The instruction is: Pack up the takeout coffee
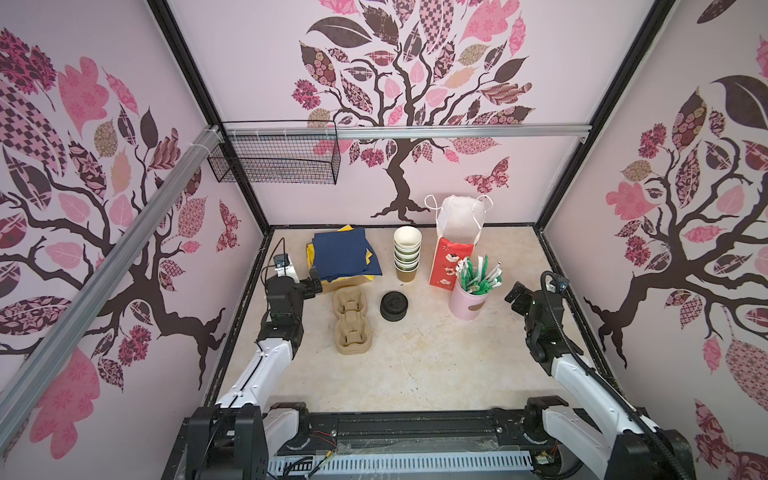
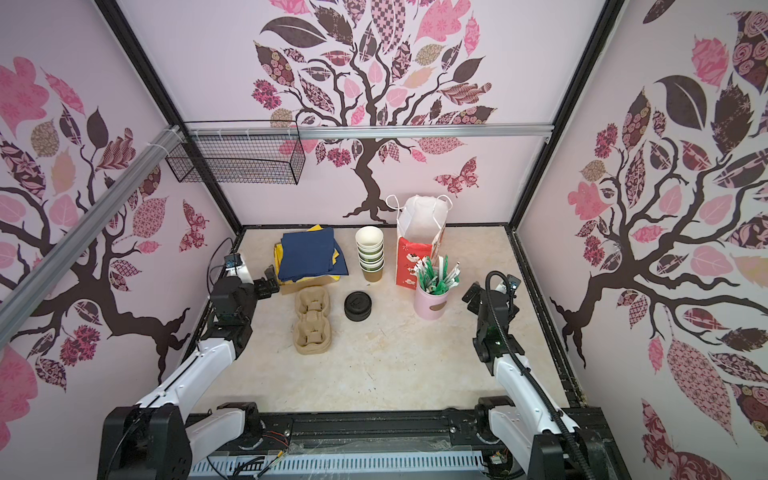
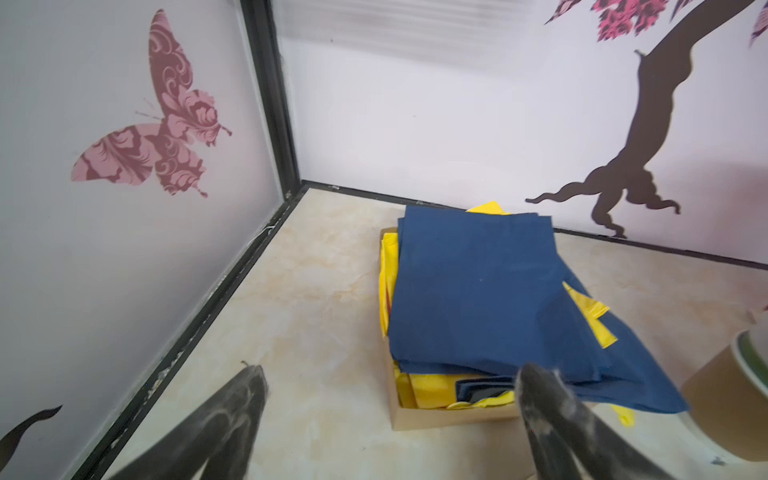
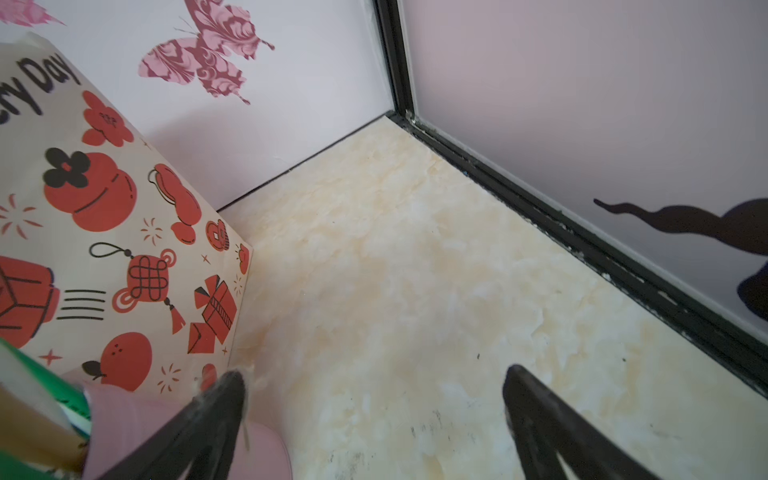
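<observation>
Wide open and empty: left end effector (image 3: 390, 370) near blue napkins (image 1: 340, 253), right end effector (image 4: 374, 372) beside pink straw pot (image 1: 465, 301), stacked cups (image 1: 407, 249) between, farther back.

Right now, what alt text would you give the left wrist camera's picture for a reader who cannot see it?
The left gripper hangs open and empty just short of a shallow cardboard box piled with dark blue napkins over yellow napkins, on a pale marbled table. A brown paper cup shows at the edge; a pink butterfly decorates the wall.
</observation>
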`<state>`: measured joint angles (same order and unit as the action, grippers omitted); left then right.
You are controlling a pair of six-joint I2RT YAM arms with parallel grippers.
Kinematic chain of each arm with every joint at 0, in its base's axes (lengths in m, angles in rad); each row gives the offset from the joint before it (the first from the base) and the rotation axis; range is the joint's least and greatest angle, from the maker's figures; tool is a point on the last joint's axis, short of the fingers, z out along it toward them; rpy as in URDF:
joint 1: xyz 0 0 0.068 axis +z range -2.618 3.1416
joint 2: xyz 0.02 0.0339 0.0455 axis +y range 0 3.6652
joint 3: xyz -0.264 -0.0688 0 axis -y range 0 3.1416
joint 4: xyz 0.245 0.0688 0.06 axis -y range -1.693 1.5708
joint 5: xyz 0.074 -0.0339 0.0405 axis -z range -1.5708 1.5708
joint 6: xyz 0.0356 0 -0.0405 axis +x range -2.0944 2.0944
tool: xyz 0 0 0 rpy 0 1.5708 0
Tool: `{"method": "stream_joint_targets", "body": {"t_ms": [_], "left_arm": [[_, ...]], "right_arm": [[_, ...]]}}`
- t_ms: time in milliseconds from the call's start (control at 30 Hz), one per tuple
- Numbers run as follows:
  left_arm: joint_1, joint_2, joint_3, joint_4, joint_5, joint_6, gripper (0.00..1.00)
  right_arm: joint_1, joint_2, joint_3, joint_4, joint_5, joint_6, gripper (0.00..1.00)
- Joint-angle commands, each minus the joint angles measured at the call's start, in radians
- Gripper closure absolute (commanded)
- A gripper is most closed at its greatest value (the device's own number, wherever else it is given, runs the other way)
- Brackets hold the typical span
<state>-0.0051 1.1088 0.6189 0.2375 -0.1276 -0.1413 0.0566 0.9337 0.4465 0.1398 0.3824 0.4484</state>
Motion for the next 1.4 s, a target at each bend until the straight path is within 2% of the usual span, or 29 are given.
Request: {"method": "stream_joint_targets", "body": {"t_ms": [0,233,433,633,867,1167,1367], "left_arm": [[-0.012,0.015,0.152,-0.244,0.138,-0.129,0.05],[-0.231,0.195,0.478,-0.505,0.15,-0.226,0.06],[-0.325,0.418,0.777,-0.708,0.199,-0.306,0.1],[-0.374,0.618,1.061,-0.85,0.242,-0.315,0.17],[-0.421,0.773,1.268,-0.914,0.229,-0.306,0.24],[-0.458,0.927,1.494,-1.008,0.11,-0.255,0.46],[-0.463,1.002,1.609,-1.065,0.052,-0.246,0.57]], "right_arm": [[-0.001,-0.007,0.112,-0.303,0.0,0.118,0.0],[0.0,-0.013,0.217,-0.464,-0.037,0.137,0.0],[-0.001,-0.013,0.25,-0.491,-0.042,0.103,0.0],[-0.001,-0.013,0.247,-0.481,-0.042,0.088,0.0],[0.0,-0.024,0.233,-0.463,-0.039,0.075,0.0],[0.0,-0.032,0.217,-0.439,-0.034,0.062,0.0],[-0.001,-0.032,0.21,-0.43,-0.033,0.068,0.0]]}}
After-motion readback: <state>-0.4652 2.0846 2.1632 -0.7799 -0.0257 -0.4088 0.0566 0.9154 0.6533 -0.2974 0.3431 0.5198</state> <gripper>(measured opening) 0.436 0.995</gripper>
